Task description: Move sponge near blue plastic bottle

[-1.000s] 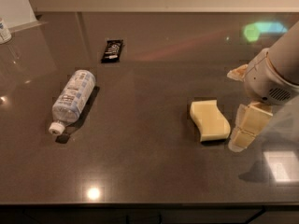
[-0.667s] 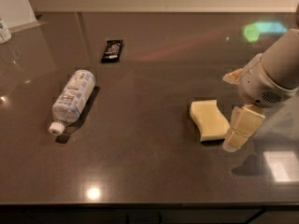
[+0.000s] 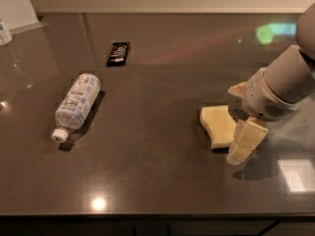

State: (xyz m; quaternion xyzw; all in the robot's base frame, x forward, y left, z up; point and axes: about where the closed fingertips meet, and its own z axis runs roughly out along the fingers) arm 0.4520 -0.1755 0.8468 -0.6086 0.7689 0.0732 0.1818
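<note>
The sponge [image 3: 217, 124], a pale yellow foam block, lies flat on the dark table [image 3: 157, 181] right of the middle. My gripper [image 3: 244, 141] hangs from the grey arm at the right and sits low, right against the sponge's right front side. The blue plastic bottle [image 3: 77, 103] lies on its side far to the left, with its white cap pointing to the front left. A wide stretch of bare table separates the sponge from the bottle.
A small black snack wrapper [image 3: 118, 53] lies at the back, left of the middle. A white container [image 3: 4, 31] stands at the far left edge. The table's front edge runs along the bottom of the view.
My gripper has moved left and a little down, closing the gap to the sponge's right side. The sponge and the bottle have not moved.
</note>
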